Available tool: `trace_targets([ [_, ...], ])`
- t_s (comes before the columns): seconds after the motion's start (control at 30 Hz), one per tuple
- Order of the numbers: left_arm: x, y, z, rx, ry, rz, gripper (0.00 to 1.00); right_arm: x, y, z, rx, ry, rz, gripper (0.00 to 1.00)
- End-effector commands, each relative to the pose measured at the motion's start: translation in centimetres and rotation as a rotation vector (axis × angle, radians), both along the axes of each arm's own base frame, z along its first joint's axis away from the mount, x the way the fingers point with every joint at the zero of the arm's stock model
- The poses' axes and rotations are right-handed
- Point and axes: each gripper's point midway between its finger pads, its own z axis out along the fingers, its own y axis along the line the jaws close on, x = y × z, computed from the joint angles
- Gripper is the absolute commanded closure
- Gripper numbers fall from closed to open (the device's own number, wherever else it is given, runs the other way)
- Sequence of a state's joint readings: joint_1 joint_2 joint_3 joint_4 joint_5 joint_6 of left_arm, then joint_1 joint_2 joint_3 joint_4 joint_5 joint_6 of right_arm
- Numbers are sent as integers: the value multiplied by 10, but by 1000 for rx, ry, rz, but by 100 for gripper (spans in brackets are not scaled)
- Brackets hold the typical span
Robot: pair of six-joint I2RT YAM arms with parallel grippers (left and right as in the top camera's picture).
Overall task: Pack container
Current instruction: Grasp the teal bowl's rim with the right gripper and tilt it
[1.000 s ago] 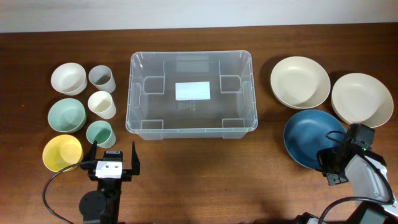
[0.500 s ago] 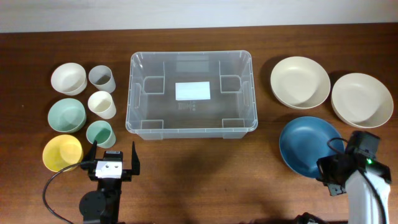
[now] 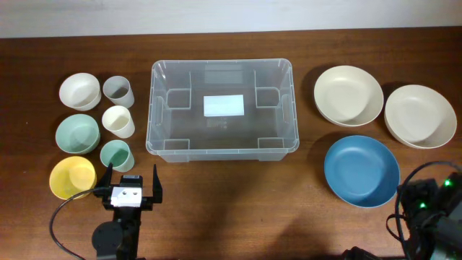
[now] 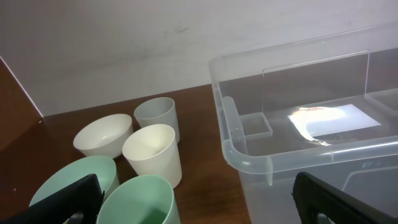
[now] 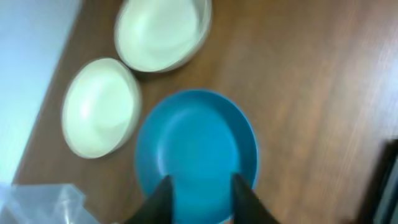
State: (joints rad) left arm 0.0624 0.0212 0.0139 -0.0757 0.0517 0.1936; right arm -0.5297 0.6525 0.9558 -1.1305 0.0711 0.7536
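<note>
Seen from overhead, the container (image 3: 186, 124) sits empty at the middle of the table (image 3: 231, 217). Six small vessels stand to its left and three wide bowls to its right.

Only the overhead view takes in the yellow bowl (image 3: 72, 177) by the left gripper (image 3: 131, 173). The left wrist camera misses it, showing instead the white bowl (image 4: 102, 134), grey cup (image 4: 157, 115), cream cup (image 4: 152, 152), mint bowl (image 4: 74, 180) and mint cup (image 4: 140, 199) beside the container's near corner. That gripper's jaws stand wide, with nothing between them.

From above, the right arm shows only as a dark mass at the table's lower right corner, right beside the blue bowl (image 3: 361, 171), and its fingers cannot be made out. The right wrist view, though blurred, gives them: the right gripper (image 5: 202, 199) has a narrow gap and holds nothing, above the blue bowl's near rim, with two cream bowls (image 5: 163, 31) (image 5: 99, 106) beyond.

A white label (image 3: 224, 105) lies on the container's floor – blank from above and washed out by glare at the wrist. Faint moulded marks below it are too small to read.
</note>
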Motion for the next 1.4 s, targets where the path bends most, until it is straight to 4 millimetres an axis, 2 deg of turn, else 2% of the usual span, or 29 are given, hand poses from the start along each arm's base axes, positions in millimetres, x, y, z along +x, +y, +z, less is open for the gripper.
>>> trace_targets([
  [0.0, 0, 2, -1, -9, 0, 9, 0, -5, -8, -42, 23, 143, -27, 66],
  [0.07, 0, 2, -1, -9, 0, 9, 0, -2, -10, -69, 58, 202, -25, 60],
  [0.23, 0, 2, -1, -9, -1, 9, 0, 1, -3, -132, 191, 332, -10, 60],
  [0.43, 0, 2, -1, -9, 0, 9, 0, 10, 0, -170, 294, 436, 9, 59],
  [0.73, 0, 2, -1, -9, -1, 9, 0, 18, -3, -201, 345, 514, 9, 56],
  [1.0, 0, 2, -1, -9, -1, 9, 0, 36, -6, -220, 371, 491, 26, 57],
  [1.03, 0, 2, -1, -9, -1, 9, 0, 37, -7, -221, 373, 493, 26, 63],
  [1.13, 0, 2, -1, -9, -1, 9, 0, 37, -7, -224, 378, 497, 26, 96],
  [1.23, 0, 2, -1, -9, -1, 9, 0, 39, -1, -224, 404, 487, 40, 96],
  [1.37, 0, 2, -1, -9, -1, 9, 0, 44, 16, -223, 475, 459, 128, 96],
])
